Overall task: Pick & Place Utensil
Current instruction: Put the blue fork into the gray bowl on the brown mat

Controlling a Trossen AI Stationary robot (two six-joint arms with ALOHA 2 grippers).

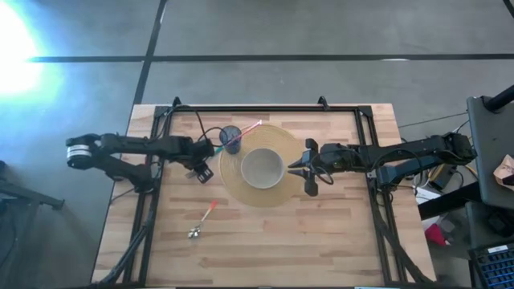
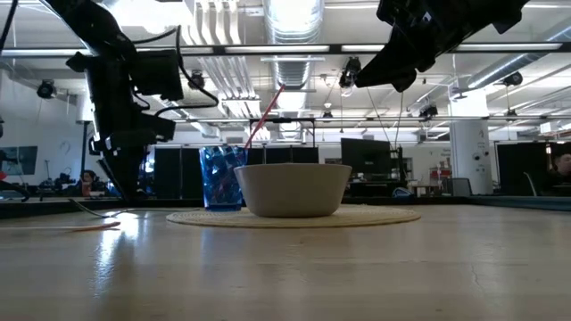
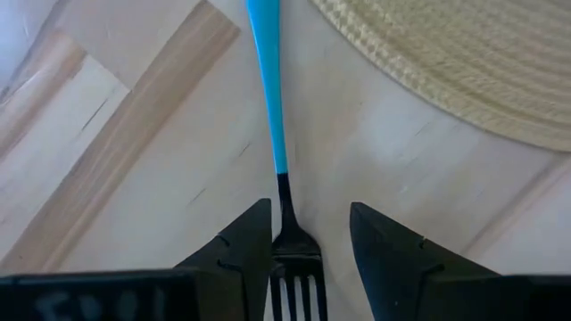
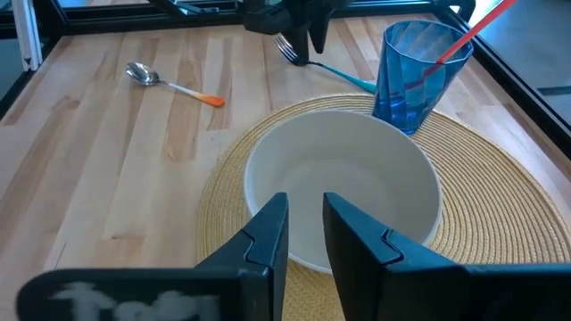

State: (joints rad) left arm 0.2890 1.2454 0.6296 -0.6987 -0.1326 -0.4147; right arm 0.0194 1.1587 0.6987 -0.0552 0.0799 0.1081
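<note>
High view: left gripper [image 1: 201,171] [image 1: 210,150] low over the fork on the table [image 1: 321,233], beside the placemat [image 1: 229,183]; right gripper [image 1: 303,169] hovers by the bowl [image 1: 263,167]. Left wrist view: fingers [image 3: 234,254] spread, straddling the fork's head, not gripping. Right wrist view: jaws narrowly apart, empty, above the bowl.

The table [image 1: 321,225] is light wood in jointed planks, its grain plain and its finish smooth with a faint sheen. The round placemat [image 4: 500,214] is woven straw-coloured fibre, coarse and matt. On it the white bowl [image 4: 343,192] looks like smooth glazed ceramic or plastic; which, I cannot tell. The blue tumbler [image 4: 415,76] is clear, glossy, ribbed plastic, with a smooth red straw-like stick [image 4: 473,31] in it. The fork [image 3: 290,241] has a glossy blue handle and a shiny metal head. The spoon [image 4: 165,82] has a shiny metal bowl and an orange handle. Both grippers' fingers [image 4: 268,236] are matt black plastic.
</note>
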